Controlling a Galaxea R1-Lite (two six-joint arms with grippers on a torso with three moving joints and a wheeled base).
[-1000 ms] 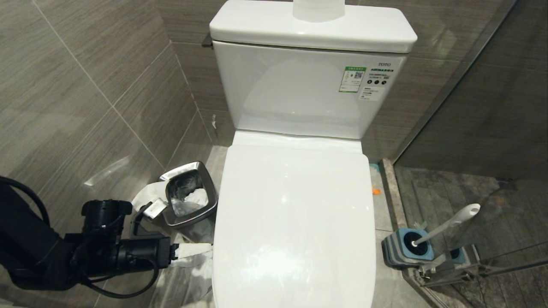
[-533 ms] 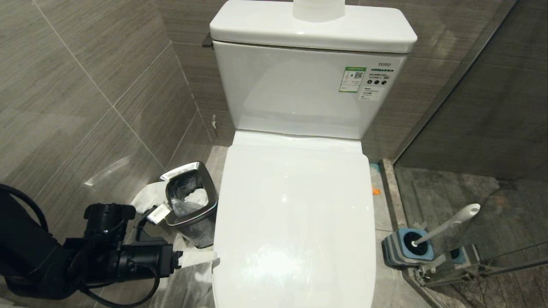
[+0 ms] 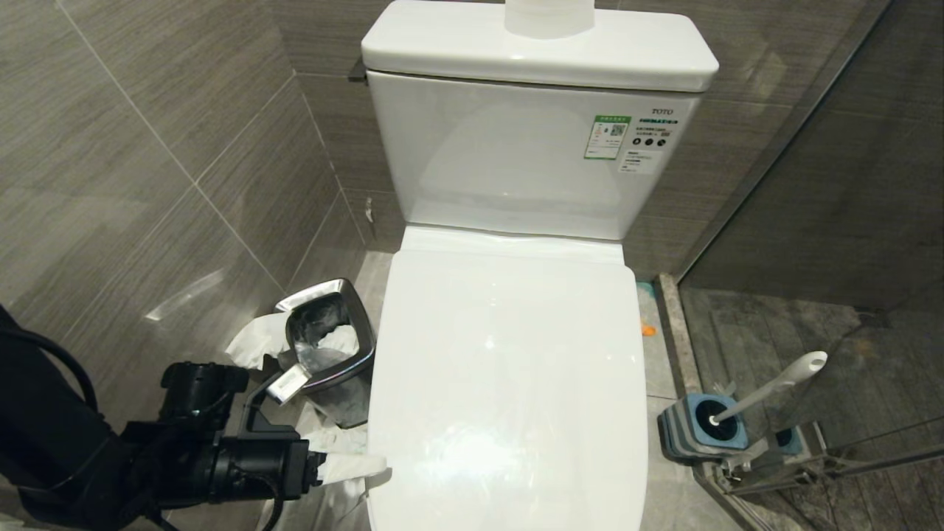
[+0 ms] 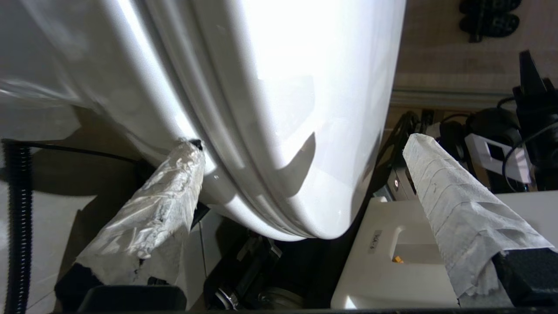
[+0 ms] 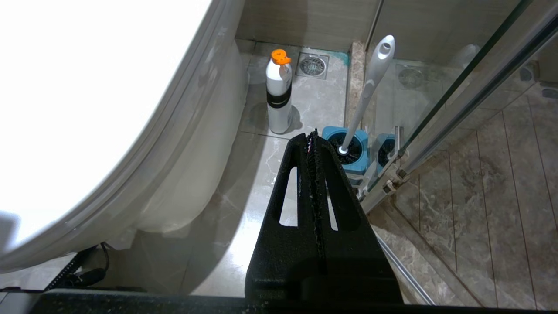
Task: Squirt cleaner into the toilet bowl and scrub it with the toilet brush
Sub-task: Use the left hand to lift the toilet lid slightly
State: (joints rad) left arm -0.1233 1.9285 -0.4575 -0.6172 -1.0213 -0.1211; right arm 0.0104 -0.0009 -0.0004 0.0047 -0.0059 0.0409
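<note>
The toilet's white lid (image 3: 509, 383) is down, so the toilet bowl is hidden. My left gripper (image 3: 361, 453) is at the lid's front left edge. It is open, with its white-wrapped fingers (image 4: 174, 192) astride the stacked lid and seat rim (image 4: 279, 174), one below and one above. The toilet brush (image 3: 774, 383) leans in its blue holder (image 3: 697, 428) on the floor to the right. The cleaner (image 5: 279, 91), a white bottle with an orange cap, stands on the floor beside the toilet. My right gripper (image 5: 311, 135) hangs shut and empty over the floor in front of the brush (image 5: 370, 87).
A steel waste bin (image 3: 324, 343) with tissue in it stands left of the toilet, close behind my left arm. A glass shower partition (image 3: 811, 450) runs just right of the brush holder. A white roll (image 3: 549, 16) sits on the tank (image 3: 531, 147).
My left gripper has moved forward and toward the toilet. Its upper fingertip now reaches over the lid's edge. The fingers have spread wider. The right arm has not moved.
</note>
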